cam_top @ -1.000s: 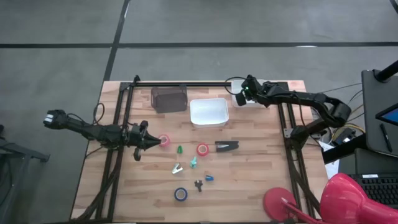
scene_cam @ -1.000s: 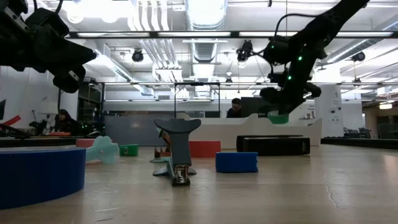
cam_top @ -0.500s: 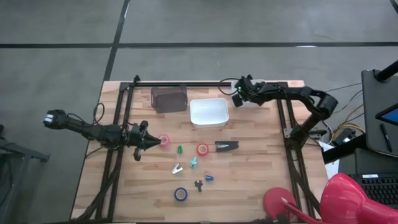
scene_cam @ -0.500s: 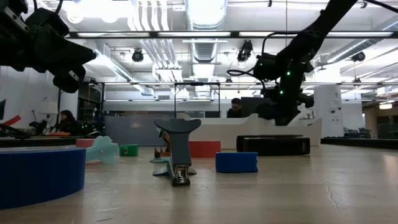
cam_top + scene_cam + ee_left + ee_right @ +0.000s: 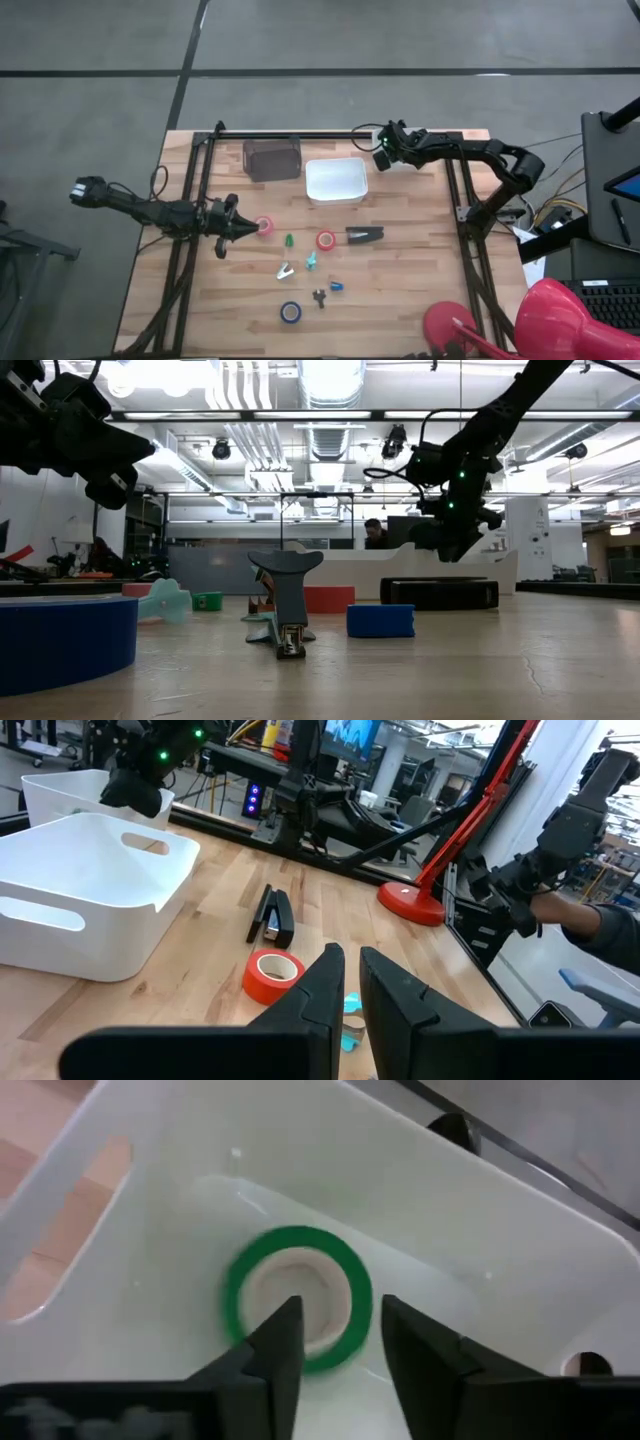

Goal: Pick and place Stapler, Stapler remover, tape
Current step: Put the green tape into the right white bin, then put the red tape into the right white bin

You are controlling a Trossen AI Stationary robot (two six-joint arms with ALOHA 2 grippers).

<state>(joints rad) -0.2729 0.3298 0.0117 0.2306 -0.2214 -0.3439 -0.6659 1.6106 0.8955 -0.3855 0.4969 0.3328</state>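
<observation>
Two arms are over the table [image 5: 400, 300]. The right gripper [image 5: 383, 158] hangs at the white bin's [image 5: 335, 181] 2 o'clock corner, jaws spread, with the green tape [image 5: 297, 1298] lying free in a white bin below them. The left gripper [image 5: 243, 229] sits at 9 o'clock of the pink tape [image 5: 264, 226], jaws narrowly parted on nothing. The stapler [image 5: 364, 235] lies at 3 o'clock of the red tape [image 5: 326, 240]; the blue tape [image 5: 290, 312] is at 7 o'clock.

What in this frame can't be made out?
Green tape: blurred in right wrist view; under the right gripper in high view.
Blue tape: cut off by low view's left edge.
Small dark piece beside blue tape: too small in high view to identify.
</observation>
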